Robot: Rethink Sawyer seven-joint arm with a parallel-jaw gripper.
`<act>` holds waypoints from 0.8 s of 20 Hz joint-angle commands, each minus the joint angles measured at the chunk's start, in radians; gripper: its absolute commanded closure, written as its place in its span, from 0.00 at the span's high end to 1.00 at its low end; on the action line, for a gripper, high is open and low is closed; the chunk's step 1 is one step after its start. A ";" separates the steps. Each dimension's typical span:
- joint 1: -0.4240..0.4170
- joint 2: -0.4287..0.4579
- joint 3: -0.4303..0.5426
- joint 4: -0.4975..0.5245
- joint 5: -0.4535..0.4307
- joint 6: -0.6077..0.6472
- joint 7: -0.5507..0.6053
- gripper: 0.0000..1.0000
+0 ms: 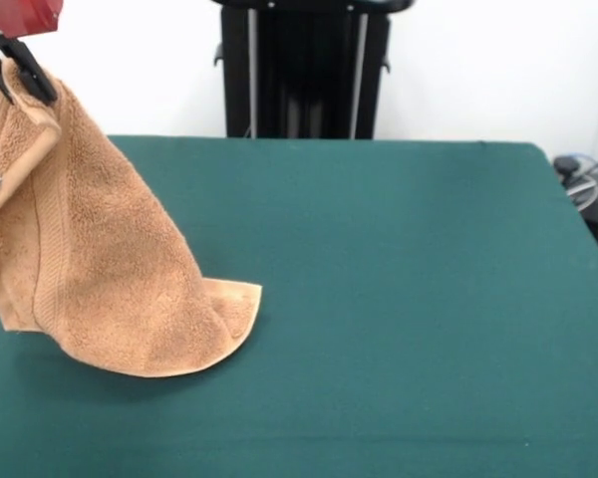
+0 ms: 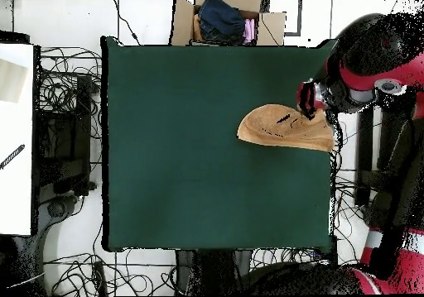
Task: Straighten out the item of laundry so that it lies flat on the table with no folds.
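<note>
My black-fingered gripper [image 1: 18,72] is clamped tight on one corner of the small orange-tan terry hand towel [image 1: 105,269], which I hold high so the cloth hangs under its own weight and its creases can drop out. The towel drapes down in a cone, its lower corner resting on the large dark green felt-covered table [image 1: 399,299]. In the overhead view it sits at the table's right edge, a little above the middle of that edge, which I judge leaves plenty of bare felt to drag it across and lay it flat.
</note>
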 commanded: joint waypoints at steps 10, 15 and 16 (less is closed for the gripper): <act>0.032 -0.033 0.037 0.048 -0.053 0.087 -0.163 0.00; 0.034 -0.037 0.038 0.052 -0.052 0.082 -0.154 0.00; 0.035 -0.038 0.038 0.049 -0.053 0.086 -0.153 0.00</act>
